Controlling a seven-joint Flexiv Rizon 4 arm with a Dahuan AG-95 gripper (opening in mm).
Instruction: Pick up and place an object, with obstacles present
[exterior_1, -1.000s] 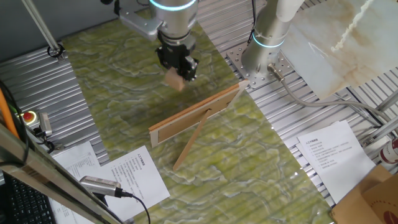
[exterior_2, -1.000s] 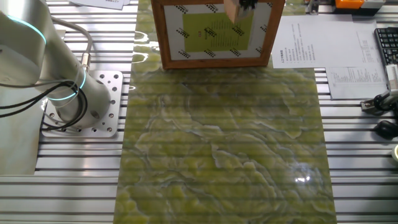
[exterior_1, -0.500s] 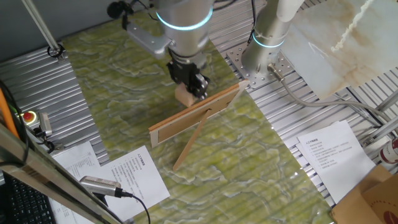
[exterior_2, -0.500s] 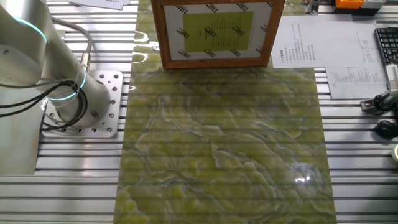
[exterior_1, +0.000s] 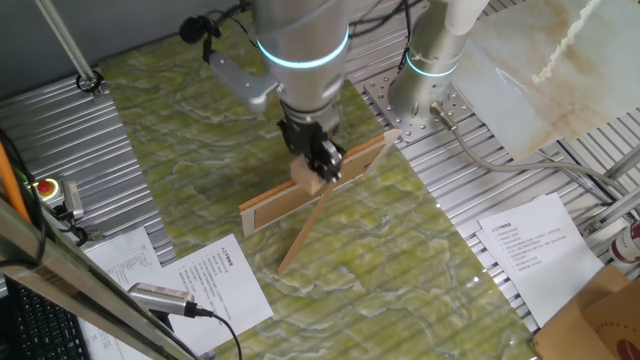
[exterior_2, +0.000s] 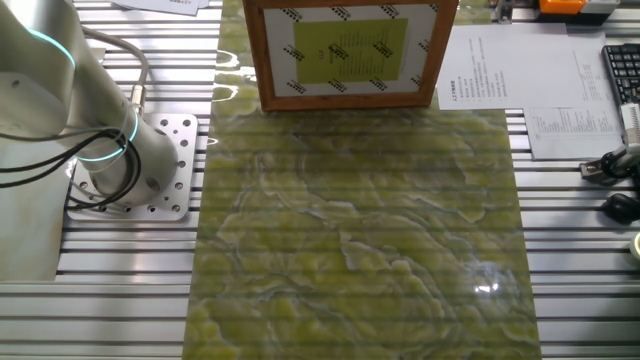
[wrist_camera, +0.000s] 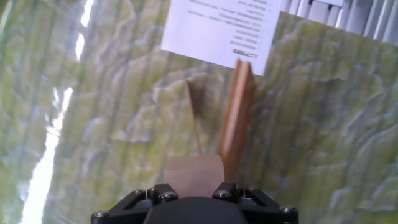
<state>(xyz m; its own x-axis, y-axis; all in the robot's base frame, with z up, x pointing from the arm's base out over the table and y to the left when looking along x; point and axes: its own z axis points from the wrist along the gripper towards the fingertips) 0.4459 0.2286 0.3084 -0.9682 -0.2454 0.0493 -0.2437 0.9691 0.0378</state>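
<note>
One arm is seen in one fixed view, bent down over the green marbled mat (exterior_1: 180, 130), with its gripper (exterior_1: 318, 166) pointed downward directly above the wooden board (exterior_1: 270, 205). The small wooden cube (exterior_1: 306, 174) is held clamped between the fingers, in the air at the level of the board's top edge. In the hand view the cube (wrist_camera: 195, 176) is seen pressed between the jaws, with the board (wrist_camera: 236, 118) and its slanted prop stick (wrist_camera: 195, 121) lying just beyond it. Compared with half a second earlier, the gripper and cube are found shifted from the far side of the board to a position over its top edge, nearer the prop stick (exterior_1: 310, 230). The board is recorded as unmoved, standing on edge. In the other fixed view the gripper is not seen; the framed face of the board (exterior_2: 350, 52) is shown upright at the mat's far end. Ribbed metal tabletop (exterior_2: 110, 270) is noted around the mat, with printed sheets (exterior_1: 215, 285) beside it and a second arm's base (exterior_1: 425, 85) bolted near the corner.
</note>
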